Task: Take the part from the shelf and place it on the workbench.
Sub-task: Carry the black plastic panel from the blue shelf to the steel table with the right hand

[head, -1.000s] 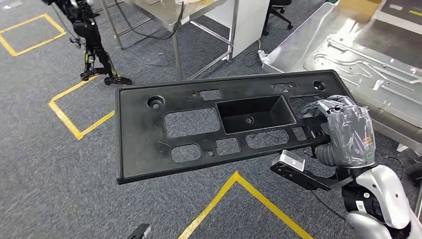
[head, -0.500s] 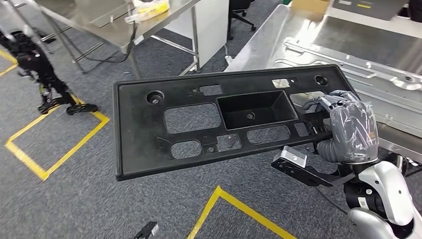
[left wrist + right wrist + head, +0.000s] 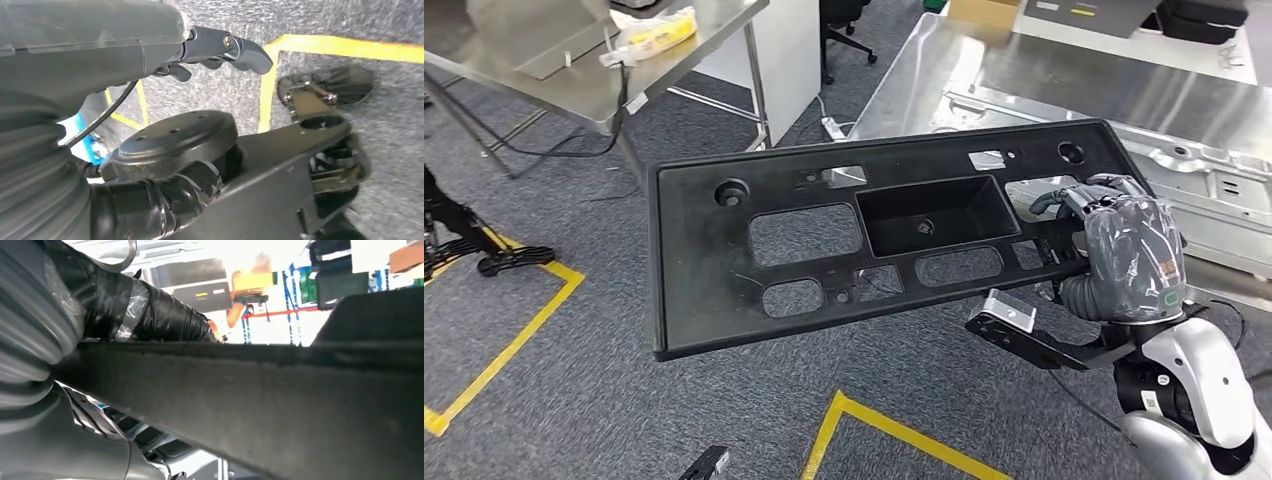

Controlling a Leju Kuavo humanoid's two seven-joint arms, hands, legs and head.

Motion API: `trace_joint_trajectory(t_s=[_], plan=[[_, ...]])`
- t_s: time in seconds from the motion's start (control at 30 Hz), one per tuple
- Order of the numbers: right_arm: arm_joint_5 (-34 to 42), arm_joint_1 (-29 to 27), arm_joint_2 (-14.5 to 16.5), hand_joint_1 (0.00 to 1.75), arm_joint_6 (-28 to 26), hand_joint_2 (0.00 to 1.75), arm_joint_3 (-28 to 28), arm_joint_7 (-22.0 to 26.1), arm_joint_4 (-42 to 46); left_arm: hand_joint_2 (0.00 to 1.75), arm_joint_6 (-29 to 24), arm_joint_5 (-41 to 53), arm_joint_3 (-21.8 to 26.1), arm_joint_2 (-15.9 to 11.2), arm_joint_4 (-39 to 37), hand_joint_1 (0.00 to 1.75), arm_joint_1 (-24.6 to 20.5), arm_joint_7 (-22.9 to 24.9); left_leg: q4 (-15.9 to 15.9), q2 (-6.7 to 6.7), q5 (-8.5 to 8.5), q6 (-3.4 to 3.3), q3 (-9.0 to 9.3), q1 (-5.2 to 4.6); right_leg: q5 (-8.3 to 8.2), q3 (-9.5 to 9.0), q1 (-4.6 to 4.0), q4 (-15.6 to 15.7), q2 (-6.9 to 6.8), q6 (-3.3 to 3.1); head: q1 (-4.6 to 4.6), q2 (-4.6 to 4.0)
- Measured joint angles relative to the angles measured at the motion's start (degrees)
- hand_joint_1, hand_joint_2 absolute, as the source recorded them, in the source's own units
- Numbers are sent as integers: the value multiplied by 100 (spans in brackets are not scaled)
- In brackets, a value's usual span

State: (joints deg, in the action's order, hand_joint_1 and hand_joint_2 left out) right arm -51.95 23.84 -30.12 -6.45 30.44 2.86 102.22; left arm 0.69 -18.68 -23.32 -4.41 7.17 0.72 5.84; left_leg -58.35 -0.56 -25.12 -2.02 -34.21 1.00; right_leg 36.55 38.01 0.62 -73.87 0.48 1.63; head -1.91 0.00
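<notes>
part [image 3: 714, 270] long axis left-right, near flat | right hand [image 3: 1124, 255] grips right end

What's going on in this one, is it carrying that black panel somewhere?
Yes. The right hand grips one end of the black plastic panel, holding it in the air above the grey carpet. The metal workbench lies just beyond the panel, which has not been set down. The left hand hangs by the floor, holding nothing.

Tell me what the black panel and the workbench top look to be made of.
Black panel: likely moulded plastic, matte and finely grained, with formed cut-outs, a recessed pocket and a raised rim. Workbench top: apparently sheet metal, probably steel or aluminium, with a brushed silver surface showing soft glare. The right robot hand grips the panel's end.
</notes>
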Motion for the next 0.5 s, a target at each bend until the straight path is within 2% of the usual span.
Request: trace_joint_trajectory(t_s=[0.03,0.07,0.13,0.17,0.2,0.23,0.3,0.37,0.43,0.47,0.5], plan=[[-11,0,0,175,4,175,1,-2,-3,175,1,-2,0,2,0,0,3,2,0,-54,-37,1,39,0,-105,102,12,-50,-13,12,0,0],[-20,4,0,175,9,175,1,-6,-5,175,1,-5,0,7,0,0,3,2,0,-106,-77,5,90,0,-329,84,21,134,-37,17,0,0],[-31,23,1,175,17,175,1,-18,-7,175,2,-12,0,19,-1,0,0,1,3,-196,-159,31,200,-7,-850,-177,10,882,-204,-6,1,0],[-34,40,3,175,21,175,1,-23,-8,175,3,-14,0,24,-1,0,-3,0,2,-230,-196,56,242,-20,-1003,-299,-16,1197,-296,-41,1,0],[-39,55,5,175,23,175,1,-29,-9,175,4,-15,1,26,-1,0,-8,-1,4,-268,-226,83,272,-35,-1066,-364,-42,1380,-358,-79,-1,0],[-45,65,8,175,26,175,2,-35,-12,175,5,-15,1,26,-1,0,-13,-1,13,-308,-247,112,293,-50,-1050,-377,-67,1434,-374,-118,-2,0],[-91,86,21,175,32,175,3,-58,-15,175,7,-22,1,26,1,0,-25,-3,24,-381,-290,170,326,-61,-1053,-370,-59,1463,-254,-184,-3,0],[-190,124,76,175,39,175,18,-96,-17,175,8,-32,0,25,2,0,-31,-9,-162,-252,-432,220,258,-49,-1058,-396,-25,1495,-149,-264,-5,0],[-293,157,164,175,44,175,60,-147,-27,175,7,-39,0,26,2,0,-28,-14,-797,-47,-739,243,-65,-33,-1046,-424,-16,1508,-51,-334,-8,0],[-329,163,205,175,45,175,91,-167,-35,175,7,-41,0,27,2,0,-22,-13,-1197,-6,-885,246,-296,-31,-1036,-431,-22,1505,6,-355,-9,0],[-350,162,238,175,45,175,121,-182,-41,175,7,-44,0,28,2,0,-15,-11,-1510,7,-952,247,-502,-31,-1023,-442,-30,1501,71,-367,-9,0]])
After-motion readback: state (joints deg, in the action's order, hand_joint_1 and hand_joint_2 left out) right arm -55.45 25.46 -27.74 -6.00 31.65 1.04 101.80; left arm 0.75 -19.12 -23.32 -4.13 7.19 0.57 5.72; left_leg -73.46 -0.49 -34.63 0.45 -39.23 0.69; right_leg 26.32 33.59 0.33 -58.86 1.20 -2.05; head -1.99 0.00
